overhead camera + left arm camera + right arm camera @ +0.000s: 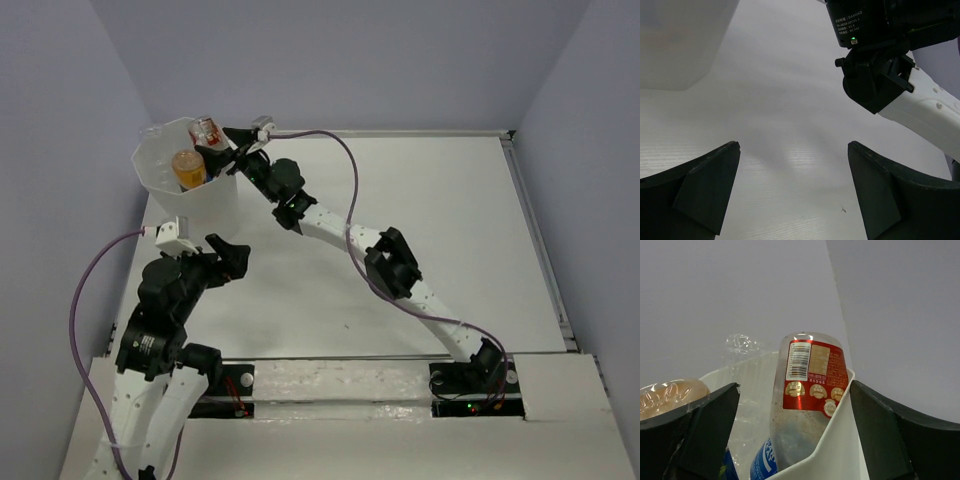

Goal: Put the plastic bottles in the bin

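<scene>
At the tabletop's (420,200) far left corner the bottles (188,168), all of them as far as the crowded view shows, stand in the bin (190,200). The red bottle (810,385) is just beyond the right pincer (228,150), whose jaws gape wide on nothing. The left pincer (792,145) hangs equally wide and empty near the bin's foot. The bottles look light, thin-walled and slick (easily dented), so probably best gripped mid-body.

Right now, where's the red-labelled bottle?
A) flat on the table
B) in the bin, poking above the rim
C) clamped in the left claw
B: the red-labelled bottle stands inside the bin, its top above the rim, with the right claw open and not touching it.
</scene>
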